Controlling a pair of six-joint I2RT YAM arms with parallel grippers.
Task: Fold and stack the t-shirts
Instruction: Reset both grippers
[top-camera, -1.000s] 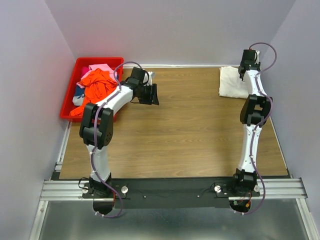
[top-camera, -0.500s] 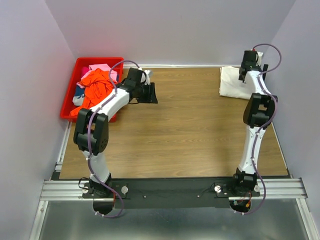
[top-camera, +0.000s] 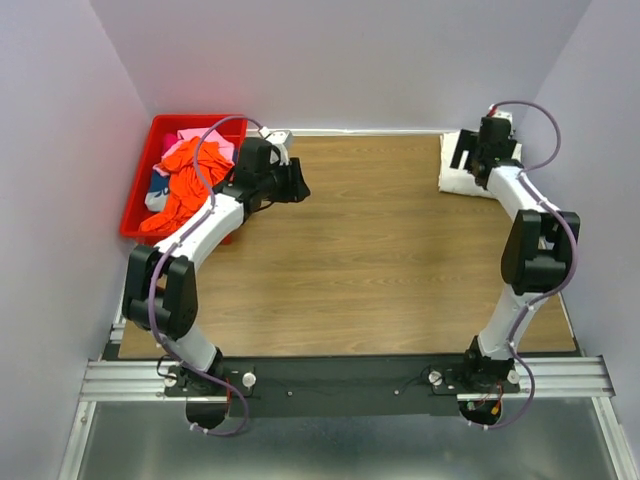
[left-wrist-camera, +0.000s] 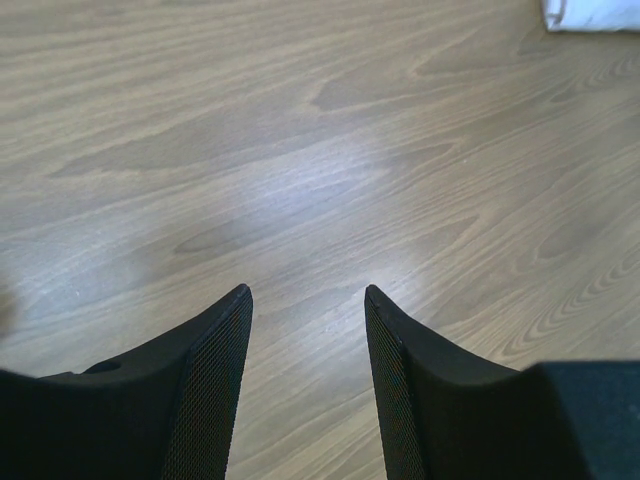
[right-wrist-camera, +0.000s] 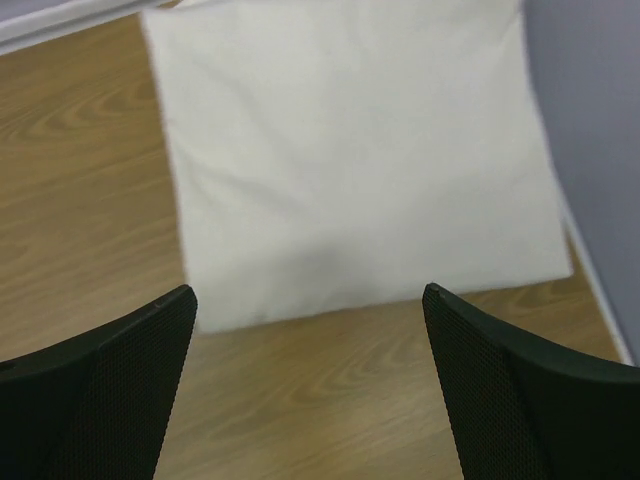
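Folded plain white cloth t-shirt (right-wrist-camera: 350, 150) lay flat at the brown wooden table's (top-camera: 380, 260) far right corner, just ahead of the right gripper's (right-wrist-camera: 308, 295) wide-spread, empty fingers. Left gripper (left-wrist-camera: 308, 292) stood parted, empty, over the wood.

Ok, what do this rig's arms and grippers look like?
White links and black joint housings on the left arm and right arm, a purple cable looping along each. The left gripper and right gripper have black tapered fingers with finely dotted inner faces. No markings visible.

White arms (top-camera: 205, 225), black joints (top-camera: 540, 250), purple cables (top-camera: 197, 165)
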